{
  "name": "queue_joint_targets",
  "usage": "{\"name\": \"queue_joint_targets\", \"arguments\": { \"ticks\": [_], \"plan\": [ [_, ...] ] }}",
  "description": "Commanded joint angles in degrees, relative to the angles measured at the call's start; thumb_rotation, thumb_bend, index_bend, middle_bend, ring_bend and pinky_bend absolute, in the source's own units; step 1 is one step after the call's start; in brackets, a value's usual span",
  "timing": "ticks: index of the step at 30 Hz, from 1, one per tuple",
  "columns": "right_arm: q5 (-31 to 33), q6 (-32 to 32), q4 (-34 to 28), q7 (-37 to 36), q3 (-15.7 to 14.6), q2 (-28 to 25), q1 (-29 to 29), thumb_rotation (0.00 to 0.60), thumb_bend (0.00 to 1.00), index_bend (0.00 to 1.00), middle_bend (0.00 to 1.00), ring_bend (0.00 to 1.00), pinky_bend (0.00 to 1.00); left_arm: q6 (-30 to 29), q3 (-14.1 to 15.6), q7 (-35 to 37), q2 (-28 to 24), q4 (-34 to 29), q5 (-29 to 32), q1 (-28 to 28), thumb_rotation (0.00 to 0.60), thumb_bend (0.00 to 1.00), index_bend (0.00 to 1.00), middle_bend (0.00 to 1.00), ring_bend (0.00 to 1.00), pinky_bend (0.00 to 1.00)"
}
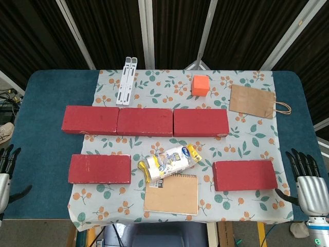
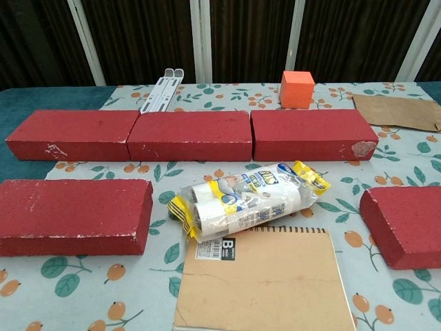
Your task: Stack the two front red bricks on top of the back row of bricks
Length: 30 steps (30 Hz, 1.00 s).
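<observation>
Three red bricks lie end to end as the back row [image 1: 145, 121] [image 2: 189, 135] across the middle of the table. The front left red brick [image 1: 99, 169] [image 2: 72, 215] lies flat near the table's front edge. The front right red brick [image 1: 244, 175] [image 2: 406, 224] lies flat, slightly turned. My left hand [image 1: 5, 172] hangs off the table's left edge, fingers spread, holding nothing. My right hand [image 1: 308, 182] is off the front right corner, fingers apart and empty. Neither hand shows in the chest view.
Between the front bricks lie a plastic pack of rolls [image 1: 169, 161] [image 2: 244, 200] and a brown spiral notebook [image 1: 171, 194] [image 2: 265, 283]. Behind the back row stand an orange cube [image 1: 200, 85] [image 2: 297, 89], a white folding stand [image 1: 126, 81] and a paper bag [image 1: 253, 101]. A floral cloth [image 1: 154, 82] covers the table.
</observation>
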<state>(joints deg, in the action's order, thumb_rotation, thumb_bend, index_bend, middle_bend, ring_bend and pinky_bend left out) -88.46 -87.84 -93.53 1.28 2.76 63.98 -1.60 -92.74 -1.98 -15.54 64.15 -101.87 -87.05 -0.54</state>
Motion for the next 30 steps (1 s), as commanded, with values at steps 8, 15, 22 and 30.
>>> {"name": "queue_joint_targets", "arguments": {
  "ticks": [8, 15, 22, 30],
  "plan": [
    [-0.5, 0.3, -0.3, 0.2, -0.6, -0.2, 0.1, 0.600, 0.06, 0.00, 0.00, 0.00, 0.00, -0.1, 0.2, 0.3, -0.1, -0.2, -0.7, -0.1, 0.600, 0.00, 0.05, 0.00, 0.00, 0.06],
    [-0.5, 2.7, -1.8, 1.3, -1.9, -1.2, -0.3, 0.600, 0.06, 0.00, 0.00, 0.00, 0.00, 0.4, 0.1, 0.9, -0.3, 0.1, -0.4, 0.1, 0.600, 0.00, 0.05, 0.00, 0.00, 0.06],
    [-0.8, 6.5, -3.4, 2.5, -4.1, -2.3, -0.9, 0.600, 0.06, 0.00, 0.00, 0.00, 0.00, -0.1, 0.3, 1.3, -0.5, -0.3, -1.1, -0.2, 0.600, 0.00, 0.05, 0.00, 0.00, 0.06],
    [-0.8, 12.9, -5.4, 6.3, -5.8, -2.2, -3.3, 0.600, 0.06, 0.00, 0.00, 0.00, 0.00, 1.3, -0.2, 0.6, 0.1, -0.3, 0.0, 0.6, 0.600, 0.00, 0.05, 0.00, 0.00, 0.06]
  ]
}}
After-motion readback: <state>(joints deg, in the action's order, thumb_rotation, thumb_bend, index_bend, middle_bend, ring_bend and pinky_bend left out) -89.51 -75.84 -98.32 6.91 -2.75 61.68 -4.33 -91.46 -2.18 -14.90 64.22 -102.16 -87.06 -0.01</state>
